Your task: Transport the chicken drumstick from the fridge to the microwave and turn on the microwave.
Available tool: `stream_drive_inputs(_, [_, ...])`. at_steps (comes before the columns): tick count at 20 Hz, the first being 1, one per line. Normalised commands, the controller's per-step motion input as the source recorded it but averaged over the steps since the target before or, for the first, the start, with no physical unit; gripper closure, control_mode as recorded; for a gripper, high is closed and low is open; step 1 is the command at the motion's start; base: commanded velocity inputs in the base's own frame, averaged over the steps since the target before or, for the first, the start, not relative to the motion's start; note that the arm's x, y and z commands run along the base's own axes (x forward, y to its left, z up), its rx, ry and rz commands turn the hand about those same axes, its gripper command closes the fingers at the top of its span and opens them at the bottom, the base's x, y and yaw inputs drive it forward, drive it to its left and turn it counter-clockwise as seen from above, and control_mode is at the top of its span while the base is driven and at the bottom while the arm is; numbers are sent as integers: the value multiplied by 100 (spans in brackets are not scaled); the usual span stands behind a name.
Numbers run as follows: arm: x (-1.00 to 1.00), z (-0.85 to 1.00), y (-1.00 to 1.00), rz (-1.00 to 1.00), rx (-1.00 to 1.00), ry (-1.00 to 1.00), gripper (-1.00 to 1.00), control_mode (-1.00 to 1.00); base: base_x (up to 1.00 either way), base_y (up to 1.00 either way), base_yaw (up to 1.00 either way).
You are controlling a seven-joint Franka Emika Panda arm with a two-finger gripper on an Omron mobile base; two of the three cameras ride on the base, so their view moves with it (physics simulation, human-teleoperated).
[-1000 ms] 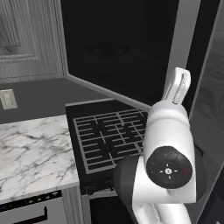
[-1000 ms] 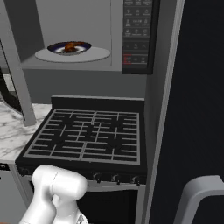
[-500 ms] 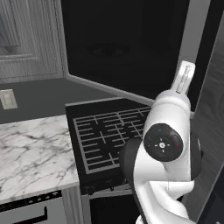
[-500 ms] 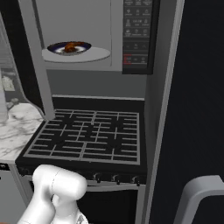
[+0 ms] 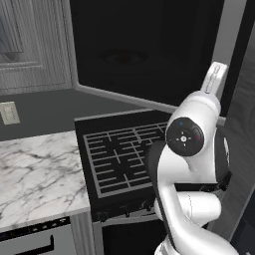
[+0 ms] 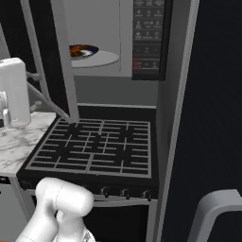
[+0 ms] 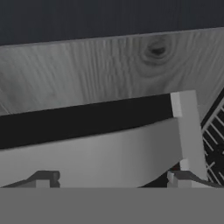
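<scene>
Arm swung right; chicken drumstick lies crosswise on plate, microwave.

**Three cameras around the stove**

The left base view looks forward and down from behind the arm, which rises close at lower right, onto the black stove and the marble counter at its left edge. The right base view faces the same stove from the other side and reaches higher, to the microwave. The hand view sits very near a wood-grain panel, with stove grating at its right edge.
</scene>
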Motion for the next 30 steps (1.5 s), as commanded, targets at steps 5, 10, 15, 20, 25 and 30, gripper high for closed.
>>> stream_drive_inputs(5, [42,1,-40,-8,0,8,-100,-100,0,0,0])
stream_drive_inputs(10, [39,0,-42,-3,1,12,-100,-100,0,0,0])
stream_drive_inputs(15, [40,2,-40,0,1,15,-100,-100,0,0,0])
stream_drive_inputs(20, [43,2,-30,3,2,9,-100,-100,0,0,0])
stream_drive_inputs(25, [48,4,-26,9,6,7,-100,-100,0,0,0])
stream_drive_inputs(30, [48,5,-23,11,5,6,-100,-100,0,0,0])
